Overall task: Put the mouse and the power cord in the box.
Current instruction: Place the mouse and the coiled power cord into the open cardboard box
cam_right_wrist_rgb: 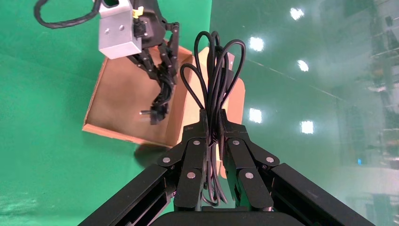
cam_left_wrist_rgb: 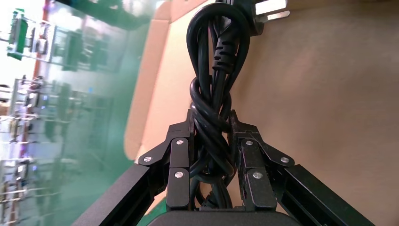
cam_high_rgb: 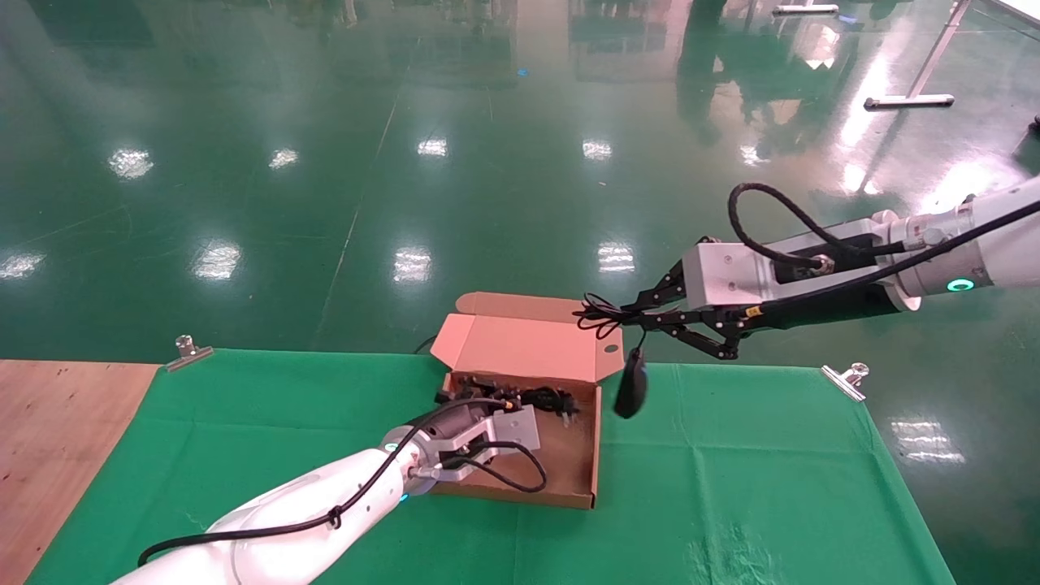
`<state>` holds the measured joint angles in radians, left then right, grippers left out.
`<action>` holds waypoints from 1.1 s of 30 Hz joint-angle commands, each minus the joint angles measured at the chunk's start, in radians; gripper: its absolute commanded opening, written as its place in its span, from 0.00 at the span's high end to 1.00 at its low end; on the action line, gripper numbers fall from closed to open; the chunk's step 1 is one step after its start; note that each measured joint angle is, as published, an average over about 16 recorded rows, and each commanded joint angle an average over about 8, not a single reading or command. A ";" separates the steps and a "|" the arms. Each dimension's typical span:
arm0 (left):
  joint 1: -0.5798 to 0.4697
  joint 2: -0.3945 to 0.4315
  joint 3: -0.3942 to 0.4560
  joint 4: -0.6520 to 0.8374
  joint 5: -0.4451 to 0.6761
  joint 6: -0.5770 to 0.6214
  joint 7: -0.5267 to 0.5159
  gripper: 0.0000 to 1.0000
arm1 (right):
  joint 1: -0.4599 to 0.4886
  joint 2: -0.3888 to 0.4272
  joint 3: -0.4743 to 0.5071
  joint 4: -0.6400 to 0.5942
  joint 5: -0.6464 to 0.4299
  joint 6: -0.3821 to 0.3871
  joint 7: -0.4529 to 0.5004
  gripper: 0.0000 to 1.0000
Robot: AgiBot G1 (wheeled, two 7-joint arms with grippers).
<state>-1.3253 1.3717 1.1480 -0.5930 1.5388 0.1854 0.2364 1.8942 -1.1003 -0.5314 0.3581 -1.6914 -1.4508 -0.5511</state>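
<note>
Now my left claw (cam_high_rgb: 520, 400), clenched on the power cord (cam_left_wrist_rgb: 214, 117), must lower it into the box (cam_high_rgb: 578, 479), while my right claw (cam_high_rgb: 630, 313), gripping the mouse (cam_high_rgb: 631, 388) cable, must swing over.

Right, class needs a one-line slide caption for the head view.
Left tool lowers the power cord into the box while right tool dangles the mouse by its cable.

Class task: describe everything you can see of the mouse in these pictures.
The mouse is small, black and oval, apparently plastic. It dangles nose-up above the green cloth, just right of the box, touching neither. Its thin black cable is bunched in loops, pinched by the right gripper, which alone holds it up.
</note>
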 commanded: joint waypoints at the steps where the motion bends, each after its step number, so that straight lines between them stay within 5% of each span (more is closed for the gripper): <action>1: -0.004 0.000 0.028 0.005 -0.017 0.002 -0.012 0.70 | -0.001 0.000 0.000 -0.010 -0.001 0.003 -0.007 1.00; 6: -0.014 -0.001 0.082 0.005 -0.042 0.010 -0.009 0.11 | 0.000 -0.004 -0.002 -0.043 -0.003 0.008 -0.026 1.00; 8: -0.018 -0.002 0.098 0.005 -0.053 0.013 -0.006 0.00 | 0.002 -0.006 -0.002 -0.056 -0.003 0.008 -0.033 1.00; 23: -0.038 -0.004 0.166 0.004 -0.150 0.003 0.016 0.00 | 0.037 -0.018 0.003 -0.120 0.008 -0.018 -0.067 1.00; 33: -0.072 -0.033 0.124 -0.016 -0.252 0.074 0.071 0.00 | 0.045 -0.051 -0.002 -0.127 0.003 -0.015 -0.060 1.00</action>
<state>-1.3945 1.3288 1.2677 -0.6140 1.2873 0.2628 0.3111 1.9392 -1.1527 -0.5345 0.2324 -1.6900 -1.4646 -0.6086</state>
